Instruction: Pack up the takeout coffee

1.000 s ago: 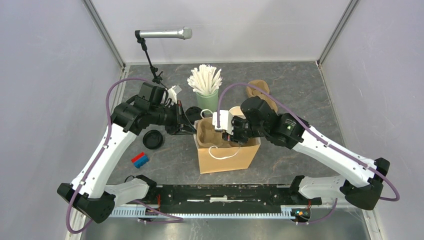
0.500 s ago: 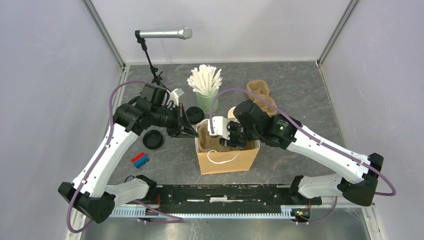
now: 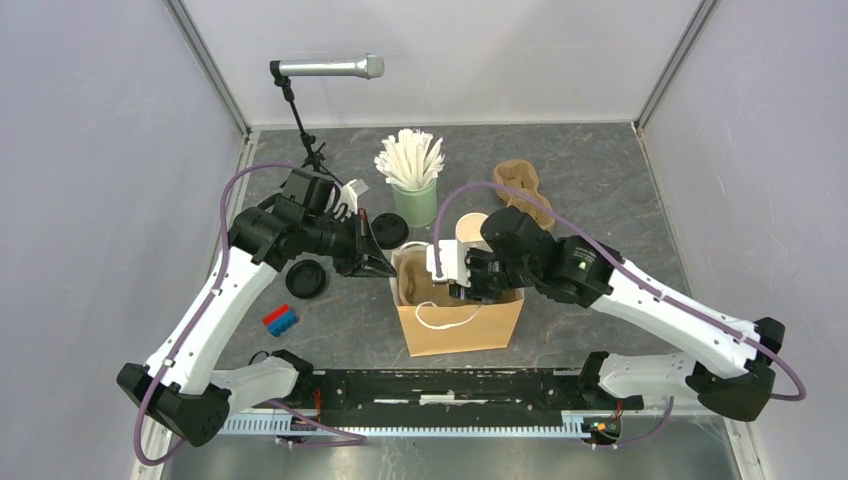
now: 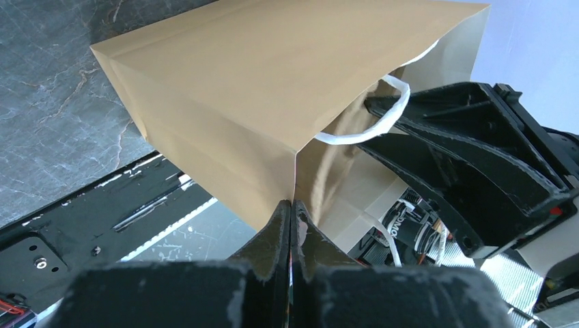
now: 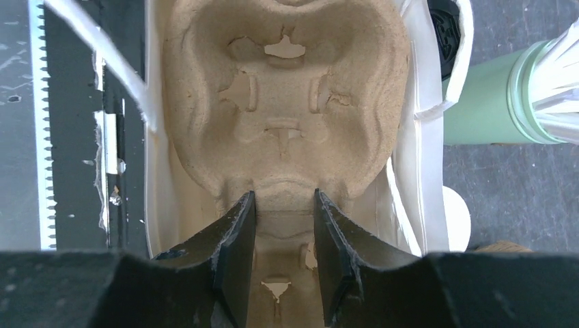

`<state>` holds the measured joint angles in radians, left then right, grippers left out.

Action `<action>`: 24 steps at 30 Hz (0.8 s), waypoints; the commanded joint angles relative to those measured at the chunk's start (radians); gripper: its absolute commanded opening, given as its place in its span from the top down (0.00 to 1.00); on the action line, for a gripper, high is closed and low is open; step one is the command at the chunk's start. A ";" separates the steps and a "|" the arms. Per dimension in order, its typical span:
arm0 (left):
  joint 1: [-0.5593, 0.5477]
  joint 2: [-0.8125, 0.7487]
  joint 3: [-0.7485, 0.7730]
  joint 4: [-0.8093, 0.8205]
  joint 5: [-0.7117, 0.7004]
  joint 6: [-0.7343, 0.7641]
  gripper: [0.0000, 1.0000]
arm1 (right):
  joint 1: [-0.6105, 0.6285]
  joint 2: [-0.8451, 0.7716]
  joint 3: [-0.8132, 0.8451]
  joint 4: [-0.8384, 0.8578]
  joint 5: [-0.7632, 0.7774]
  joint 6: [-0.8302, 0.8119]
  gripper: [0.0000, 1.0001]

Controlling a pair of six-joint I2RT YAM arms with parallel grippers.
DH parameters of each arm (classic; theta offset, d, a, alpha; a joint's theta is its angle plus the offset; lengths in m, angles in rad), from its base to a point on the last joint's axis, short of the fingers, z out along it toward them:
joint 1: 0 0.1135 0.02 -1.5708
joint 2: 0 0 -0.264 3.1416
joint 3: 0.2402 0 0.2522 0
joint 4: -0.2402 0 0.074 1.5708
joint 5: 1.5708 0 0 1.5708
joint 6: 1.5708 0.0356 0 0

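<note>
Two round black lids show from above, one (image 3: 385,230) just behind my left wrist and one (image 3: 305,278) left of it on the table; these lie loose, with no cups under them. The brown paper bag (image 3: 462,322) stands open at the centre. My left gripper (image 3: 385,268) (image 4: 292,205) is shut on the bag's left rim (image 4: 295,171). Reaching down inside the bag, my right gripper (image 3: 462,290) (image 5: 283,198) is shut on the narrow waist of a pulp cup carrier (image 5: 283,89) that lies in the bag.
A mint-green cup of white sticks (image 3: 413,195) and a lidless cream cup (image 3: 470,228) stand just behind the bag. A second pulp carrier (image 3: 520,185) lies at the back right. A microphone stand (image 3: 300,125) is at the back left, a red-and-blue block (image 3: 280,320) near the front left.
My right gripper has sunk deeper into the bag with the carrier. The bag has shifted slightly toward the near edge. The left gripper has kept its hold on the rim.
</note>
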<state>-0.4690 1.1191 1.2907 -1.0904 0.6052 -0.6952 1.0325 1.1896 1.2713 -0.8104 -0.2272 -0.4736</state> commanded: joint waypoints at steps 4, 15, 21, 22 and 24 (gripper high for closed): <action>-0.004 -0.008 0.019 -0.001 0.016 0.017 0.98 | 0.005 -0.018 -0.032 -0.070 -0.050 -0.054 0.60; -0.004 -0.017 0.009 -0.001 0.029 0.017 0.97 | 0.020 0.044 -0.046 -0.064 0.033 -0.079 0.60; -0.004 -0.016 0.008 -0.001 0.039 0.022 0.94 | 0.022 0.050 -0.074 -0.022 0.054 -0.072 0.54; -0.003 -0.016 0.008 0.000 0.040 0.022 0.94 | 0.021 0.053 -0.073 -0.022 0.060 -0.067 0.51; -0.003 -0.018 0.007 -0.001 0.041 0.023 0.91 | 0.021 0.055 -0.072 -0.024 0.064 -0.062 0.48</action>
<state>-0.4690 1.1191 1.2907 -1.0939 0.6094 -0.6949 1.0504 1.2407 1.2037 -0.8551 -0.1921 -0.5396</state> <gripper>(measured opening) 0.071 0.497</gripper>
